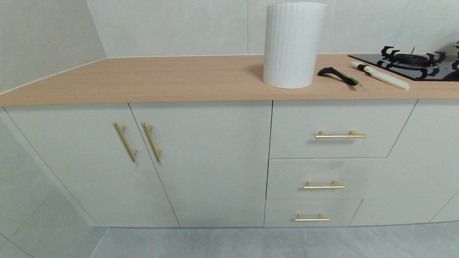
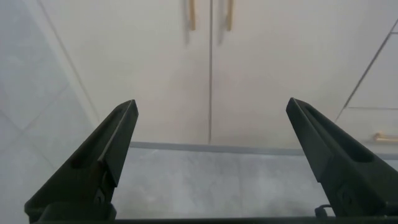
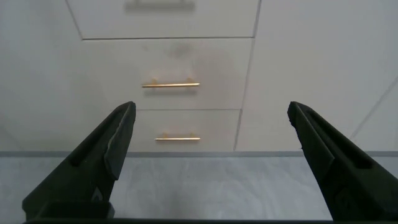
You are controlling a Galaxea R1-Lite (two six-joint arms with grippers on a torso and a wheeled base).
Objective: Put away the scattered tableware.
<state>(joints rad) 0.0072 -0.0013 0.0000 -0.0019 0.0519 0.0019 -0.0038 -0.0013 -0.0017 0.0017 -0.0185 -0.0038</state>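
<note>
Gaping empty, left tool [image 2: 210,106] and right tool [image 3: 211,107] face flat, gold-handled cabinet fronts [image 1: 208,161].

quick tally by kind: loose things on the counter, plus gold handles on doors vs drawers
white ribbed container: 1
black-handled utensil: 1
white knife: 1
door handles: 2
drawer handles: 3
total: 8

head: looks down on counter [image 1: 161,77] | left wrist: low, faces double doors [image 2: 255,81] | right wrist: low, faces drawers [image 3: 168,65] (head shares both)
</note>
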